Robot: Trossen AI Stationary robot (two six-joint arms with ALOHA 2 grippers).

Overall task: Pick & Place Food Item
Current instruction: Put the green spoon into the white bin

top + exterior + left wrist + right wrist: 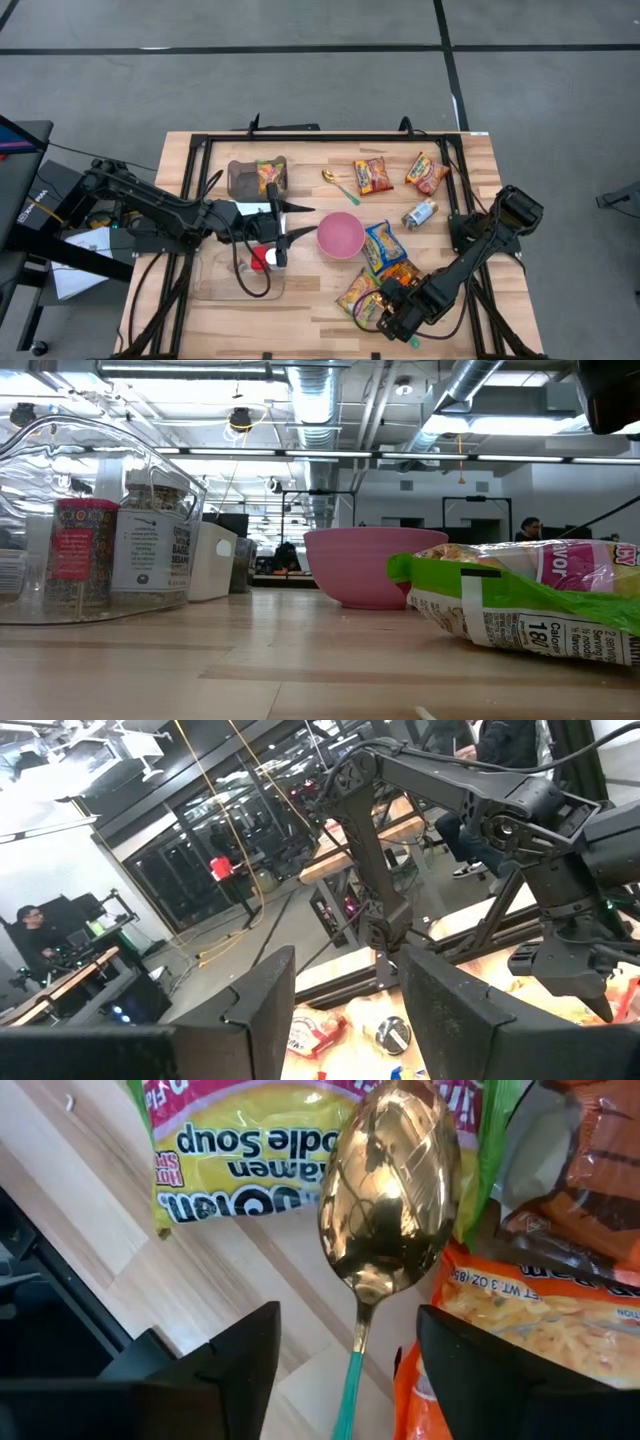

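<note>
Right tool [385, 310] hangs low over the near edge of the tabletop [300, 150] in the high view, above a cluster of noodle packets, nearest a ramen packet [358, 293] with a green edge. A pink bowl [340, 235] sits just beyond that cluster. The left tool [305, 221] waits beside the bowl, above a clear tray [215, 285], with its fingers spread and nothing in them.

From table height, the ramen packet [520, 600] lies flat and slightly puffed beside the bowl [370, 565], with the tray [100, 510] of spice jars well apart from it.

The left wrist view shows the left tool [345, 980] open on empty air.

The right wrist view shows the right tool [350, 1330] with its jaws standing wide. A gold spoon [390, 1190] runs between them, over the ramen packet [260, 1150] and next to an orange packet [540, 1320]. Nothing touches the handle, so I cannot tell what supports the spoon.

The step appears to be settling on a food packet. It should go best if the jaws centre on a single packet's edge, stay clear of the spoon and the overlapping neighbours, and pinch the crimped seam rather than the slippery face.
</note>
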